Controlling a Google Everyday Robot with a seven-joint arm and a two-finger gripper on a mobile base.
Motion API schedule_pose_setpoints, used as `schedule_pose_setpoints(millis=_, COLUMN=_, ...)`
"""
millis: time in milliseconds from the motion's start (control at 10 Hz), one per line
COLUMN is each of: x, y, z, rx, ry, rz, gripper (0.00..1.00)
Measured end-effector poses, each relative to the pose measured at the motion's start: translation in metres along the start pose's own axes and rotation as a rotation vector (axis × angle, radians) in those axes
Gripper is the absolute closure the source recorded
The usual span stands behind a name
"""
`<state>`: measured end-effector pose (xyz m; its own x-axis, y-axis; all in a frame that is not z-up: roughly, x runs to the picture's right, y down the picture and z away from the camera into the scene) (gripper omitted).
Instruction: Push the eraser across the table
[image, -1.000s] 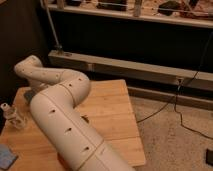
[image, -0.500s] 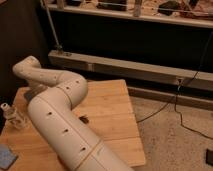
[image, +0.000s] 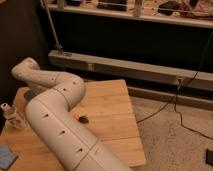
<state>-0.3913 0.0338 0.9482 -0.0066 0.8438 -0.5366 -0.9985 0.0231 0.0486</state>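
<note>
The arm (image: 55, 117) rises from the near edge of the table (image: 112, 100), crosses its middle and bends down at the wrist over the far-left corner. The gripper (image: 30, 93) is hidden behind the arm, low over the tabletop near that corner, and whether it is wide or narrow cannot be told. The eraser cannot be made out as a separate item. It is most likely hidden behind the arm, so contact cannot be confirmed. Whether the gripper has already closed on the eraser cannot be told either. No travel across the planks can be verified, and most of the tabletop to the right lies ahead. A clear bottle (image: 11, 116) stands upright near the left edge, near the gripper and to the camera side of it. A sideways move toward it risks tipping it. A flat light-blue pad (image: 6, 156) lies at the near-left corner, well apart from the gripper. A small orange-and-black object (image: 80, 118) rests mid-table, just beside the arm. A push toward the right side of the table may run the eraser into it. Beyond the table, cables (image: 165, 107) trail over the floor below a metal rail (image: 130, 70), clear of the work area.
</note>
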Motion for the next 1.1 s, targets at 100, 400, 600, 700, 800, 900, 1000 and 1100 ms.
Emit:
schedule_pose_setpoints(millis=100, x=-0.001, y=-0.004, z=0.001, rx=0.018, ry=-0.007, rz=0.026, gripper=0.9)
schedule_pose_setpoints(millis=400, x=-0.004, y=-0.009, z=0.005, rx=0.04, ry=-0.027, rz=0.106, gripper=0.9)
schedule_pose_setpoints(millis=600, x=-0.009, y=-0.006, z=0.005, rx=0.013, ry=-0.046, rz=0.19, gripper=0.9)
schedule_pose_setpoints(millis=700, x=-0.012, y=-0.008, z=0.002, rx=-0.002, ry=-0.051, rz=0.225, gripper=0.9)
schedule_pose_setpoints(millis=800, x=-0.015, y=-0.01, z=0.001, rx=-0.012, ry=-0.057, rz=0.255, gripper=0.9)
schedule_pose_setpoints(millis=900, x=-0.019, y=-0.013, z=-0.001, rx=-0.021, ry=-0.065, rz=0.284, gripper=0.9)
schedule_pose_setpoints(millis=1000, x=-0.019, y=-0.014, z=-0.001, rx=-0.022, ry=-0.067, rz=0.294, gripper=0.9)
schedule_pose_setpoints(millis=1100, x=-0.019, y=-0.014, z=-0.001, rx=-0.023, ry=-0.068, rz=0.295, gripper=0.9)
